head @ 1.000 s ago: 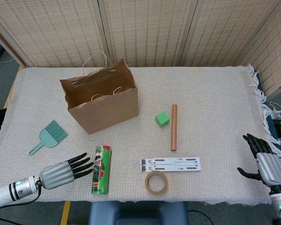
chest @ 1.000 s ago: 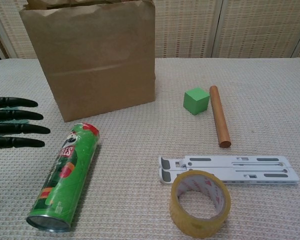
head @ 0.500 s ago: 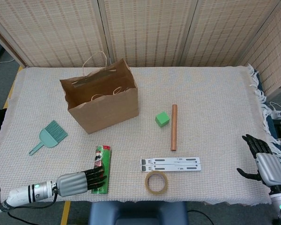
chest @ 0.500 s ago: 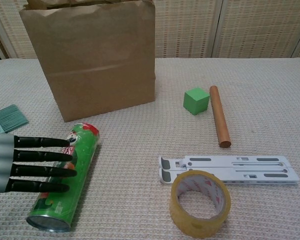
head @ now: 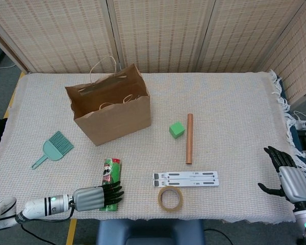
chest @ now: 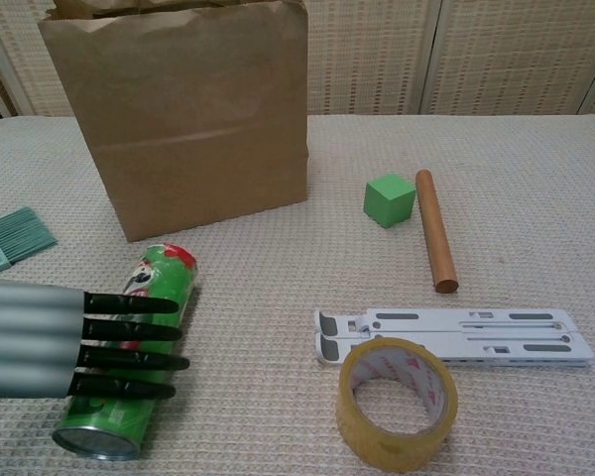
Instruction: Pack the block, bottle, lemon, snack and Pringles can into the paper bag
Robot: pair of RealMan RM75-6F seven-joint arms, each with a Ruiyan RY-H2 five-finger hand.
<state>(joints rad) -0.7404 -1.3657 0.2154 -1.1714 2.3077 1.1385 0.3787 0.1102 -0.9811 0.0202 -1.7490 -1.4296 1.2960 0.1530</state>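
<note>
A green Pringles can (head: 111, 174) (chest: 161, 279) lies on its side near the table's front edge, its metal end toward me. My left hand (head: 94, 197) (chest: 71, 342) reaches across the can's near half from the left, fingers straight and apart, lying over its top. The brown paper bag (head: 111, 109) (chest: 188, 119) stands open and upright behind the can. A green block (head: 177, 129) (chest: 390, 199) sits to the bag's right. My right hand (head: 288, 178) hovers at the table's right edge, fingers spread, holding nothing. No bottle, lemon or snack shows in either view.
A wooden rod (head: 189, 138) (chest: 435, 243) lies just right of the block. A white folding stand (head: 186, 179) (chest: 456, 337) and a tape roll (head: 170, 198) (chest: 397, 402) sit at the front centre. A teal brush (head: 53, 148) (chest: 10, 238) lies left of the bag.
My left hand has moved right and toward the front edge, from beside the can to over its near half. The can, bag and right hand have not moved.
</note>
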